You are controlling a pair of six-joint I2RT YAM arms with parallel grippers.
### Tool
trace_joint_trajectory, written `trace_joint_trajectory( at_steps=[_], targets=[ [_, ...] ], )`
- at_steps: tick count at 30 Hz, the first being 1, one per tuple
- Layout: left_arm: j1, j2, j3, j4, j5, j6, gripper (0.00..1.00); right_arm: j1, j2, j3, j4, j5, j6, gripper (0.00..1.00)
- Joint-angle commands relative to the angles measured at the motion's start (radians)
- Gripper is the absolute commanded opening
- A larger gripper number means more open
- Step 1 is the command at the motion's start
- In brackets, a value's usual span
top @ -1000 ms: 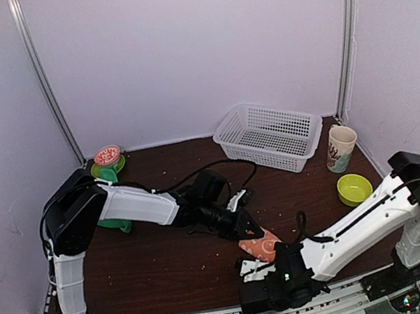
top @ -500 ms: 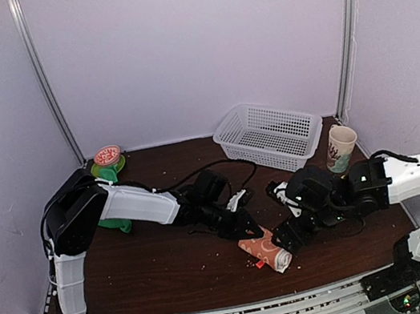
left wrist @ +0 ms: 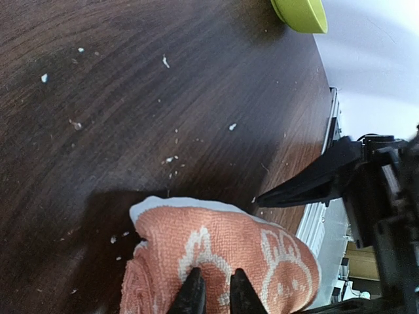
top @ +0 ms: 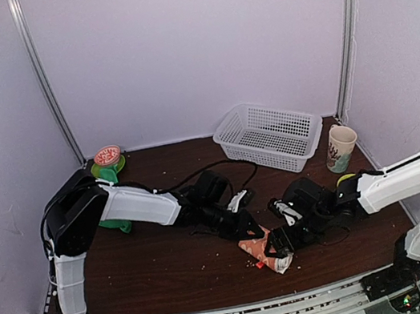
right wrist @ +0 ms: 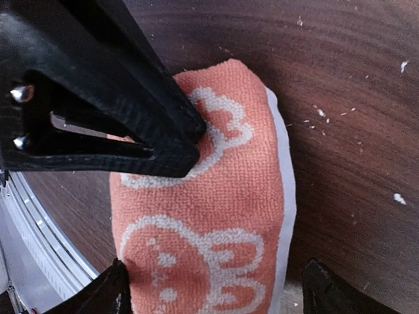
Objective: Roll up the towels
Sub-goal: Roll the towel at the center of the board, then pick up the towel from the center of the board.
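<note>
Terry cloth, rolled into a short cylinder: the peach-orange bunny-print towel (top: 265,250) lies on the dark brown wood-grain counter (top: 156,264), near the front edge and close to the middle. The white backing of the cloth shows along one edge of the roll.

The left jaws stand narrow and pinch the top layer of this towel (left wrist: 222,258), tips close together with orange pile between them. In the right wrist view these black jaws press into the upper end of the roll (right wrist: 216,196).

The right jaws stand wide, one finger on each side of the roll, holding nothing. Contact with the cloth cannot be determined.

A patch of the bright green plush towel (top: 125,224) shows under the left arm at the left of the counter; the rest is hidden.

At the rear right stand a white plastic mesh basket (top: 270,137) and a cream printed cup (top: 341,148). A yellow-green bowl (left wrist: 301,13) sits near them.
</note>
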Motion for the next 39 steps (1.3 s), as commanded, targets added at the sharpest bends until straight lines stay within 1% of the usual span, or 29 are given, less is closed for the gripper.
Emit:
trace_joint_trajectory(
  at_steps=[1, 4, 8, 13, 14, 18, 20, 23, 25, 29, 31, 32, 34, 38, 39],
  targets=[
    [-0.013, 0.016, -0.007, -0.021, -0.041, 0.005, 0.16, -0.008, 0.074, -0.026, 0.11, -0.079, 0.044, 0.89],
    [-0.02, 0.015, -0.014, -0.021, -0.042, 0.008, 0.16, -0.007, 0.128, -0.037, 0.126, -0.104, 0.058, 0.87],
    [-0.026, 0.01, -0.027, -0.016, -0.046, 0.006, 0.16, -0.006, 0.172, -0.053, 0.138, -0.117, 0.08, 0.83],
    [-0.027, 0.004, -0.033, -0.016, -0.053, 0.01, 0.16, 0.004, 0.201, -0.067, 0.116, -0.118, 0.077, 0.71],
    [-0.027, 0.004, -0.031, -0.02, -0.054, 0.013, 0.16, 0.009, 0.206, -0.066, 0.1, -0.111, 0.072, 0.71],
    [-0.028, 0.004, -0.029, -0.028, -0.057, 0.019, 0.16, 0.027, 0.198, -0.06, 0.025, -0.067, 0.048, 0.83],
    [-0.028, 0.002, -0.03, -0.029, -0.057, 0.021, 0.16, 0.036, 0.192, -0.05, -0.021, -0.037, 0.036, 0.84],
    [-0.028, 0.002, -0.032, -0.031, -0.06, 0.021, 0.16, 0.057, 0.217, -0.019, -0.083, -0.008, 0.016, 0.8],
    [-0.028, 0.001, -0.031, -0.033, -0.062, 0.021, 0.16, 0.08, 0.253, 0.003, -0.12, 0.015, 0.007, 0.73],
    [-0.028, -0.009, -0.032, -0.034, -0.065, 0.021, 0.16, 0.115, 0.291, 0.044, -0.176, 0.06, 0.006, 0.56],
    [-0.028, -0.018, -0.032, -0.036, -0.07, 0.02, 0.16, 0.121, 0.298, 0.054, -0.191, 0.073, 0.007, 0.45],
    [-0.028, -0.023, -0.032, -0.04, -0.072, 0.023, 0.16, 0.122, 0.3, 0.055, -0.197, 0.079, 0.01, 0.38],
    [-0.027, -0.035, -0.03, -0.05, -0.08, 0.026, 0.16, 0.125, 0.294, 0.053, -0.199, 0.087, 0.014, 0.29],
    [-0.023, -0.082, -0.028, -0.083, -0.114, 0.034, 0.16, 0.125, 0.263, 0.041, -0.203, 0.107, 0.034, 0.04],
    [-0.02, -0.099, -0.031, -0.09, -0.124, 0.034, 0.16, 0.127, 0.253, 0.039, -0.206, 0.115, 0.037, 0.0]
  ],
)
